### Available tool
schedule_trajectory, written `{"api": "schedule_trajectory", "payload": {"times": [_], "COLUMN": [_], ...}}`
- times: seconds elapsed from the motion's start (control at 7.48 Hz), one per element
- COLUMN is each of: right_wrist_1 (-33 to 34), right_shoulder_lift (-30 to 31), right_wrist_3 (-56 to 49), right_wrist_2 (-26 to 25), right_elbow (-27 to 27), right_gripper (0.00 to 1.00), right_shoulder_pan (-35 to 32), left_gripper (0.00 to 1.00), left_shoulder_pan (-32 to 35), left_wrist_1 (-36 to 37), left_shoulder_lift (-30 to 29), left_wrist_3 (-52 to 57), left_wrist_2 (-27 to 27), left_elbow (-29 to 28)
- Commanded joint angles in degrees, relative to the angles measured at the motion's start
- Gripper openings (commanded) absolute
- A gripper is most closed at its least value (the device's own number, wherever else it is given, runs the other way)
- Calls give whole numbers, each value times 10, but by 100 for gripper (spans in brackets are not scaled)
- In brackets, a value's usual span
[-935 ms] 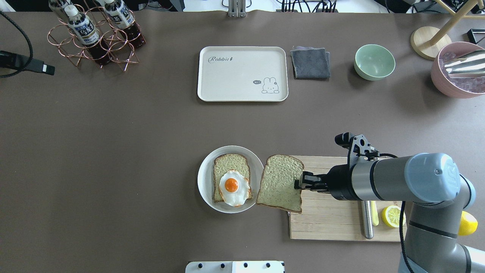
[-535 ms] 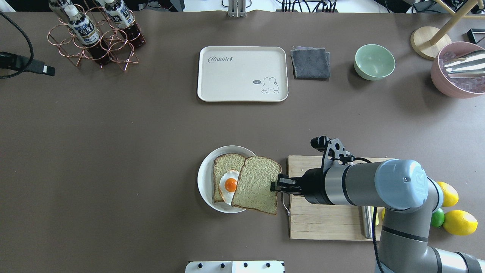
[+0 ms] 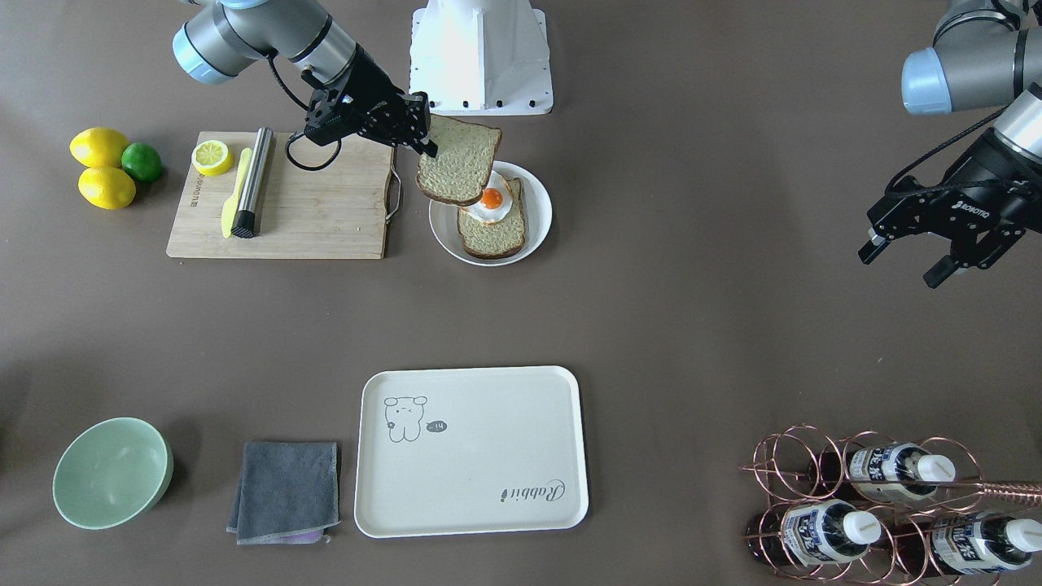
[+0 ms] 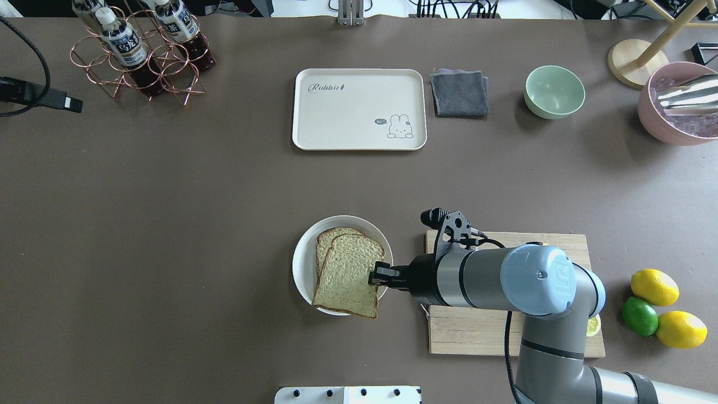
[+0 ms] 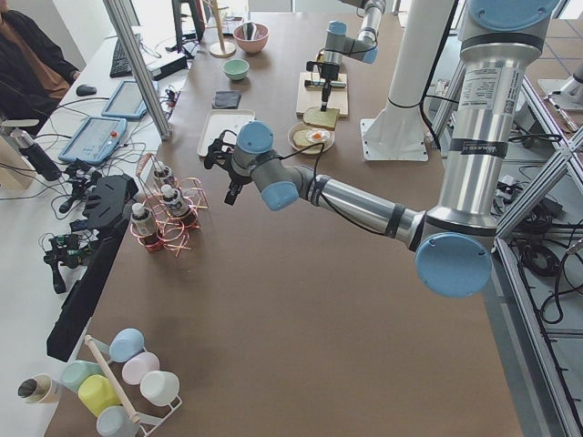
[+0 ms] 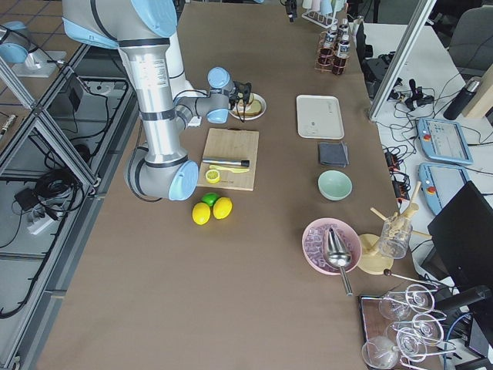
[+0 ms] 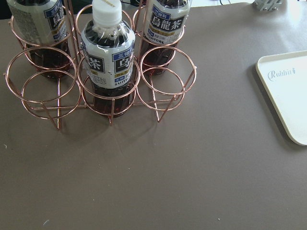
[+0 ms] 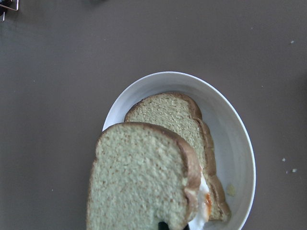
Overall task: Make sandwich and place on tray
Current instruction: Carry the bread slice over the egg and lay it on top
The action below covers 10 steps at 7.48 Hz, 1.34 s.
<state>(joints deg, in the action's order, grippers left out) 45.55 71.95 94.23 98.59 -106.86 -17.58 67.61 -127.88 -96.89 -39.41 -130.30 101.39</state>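
My right gripper [image 4: 377,276] is shut on the edge of a bread slice [image 4: 348,275] and holds it, tilted, above the white plate [image 4: 303,264]. On the plate lies the other slice [image 3: 492,232] with the fried egg [image 3: 491,199] on top. In the overhead view the held slice hides the egg. The right wrist view shows the held slice [image 8: 139,177] over the lower slice [image 8: 168,115], with a bit of egg [image 8: 204,196] at its edge. The cream Rabbit tray [image 4: 359,109] sits bare at the far middle. My left gripper [image 3: 904,264] is open and empty, far off by the bottle rack.
A wooden cutting board [image 3: 326,212] right of the plate carries a steel rod, a yellow knife and a lemon half [image 3: 212,156]. Lemons and a lime [image 4: 639,316] lie beyond it. A grey cloth [image 4: 460,93], green bowl [image 4: 554,91], pink bowl [image 4: 673,112] and bottle rack [image 4: 146,50] line the far side.
My right gripper has carried the bread slice leftward from the board's edge to over the plate. The slice now covers the egg in the overhead view. The left arm has not moved.
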Motion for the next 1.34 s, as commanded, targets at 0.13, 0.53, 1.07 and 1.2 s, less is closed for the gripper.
{"api": "schedule_trajectory", "payload": {"times": [0.13,0.53,1.07,1.2], "right_wrist_1": [-1,0,-1,-1], "right_shoulder_lift": [-38,-40,-53,-55], "right_wrist_3": [-7,-8,-6,-4], "right_wrist_2": [-20,-25,-33,-33], "right_elbow": [57,63,77,75], "right_gripper": [0,0,99,99], "right_shoulder_pan": [0,-2,1,1], "left_gripper": [97,97,97,97], "left_shoulder_pan": [-5,-9,-10,-11], "left_wrist_1": [0,0,0,0], "left_shoulder_lift": [-1,-1,-4,-4], "left_wrist_3": [1,2,3,1], "left_wrist_2": [0,0,0,0], "left_elbow": [-2,-6,-9,-8]}}
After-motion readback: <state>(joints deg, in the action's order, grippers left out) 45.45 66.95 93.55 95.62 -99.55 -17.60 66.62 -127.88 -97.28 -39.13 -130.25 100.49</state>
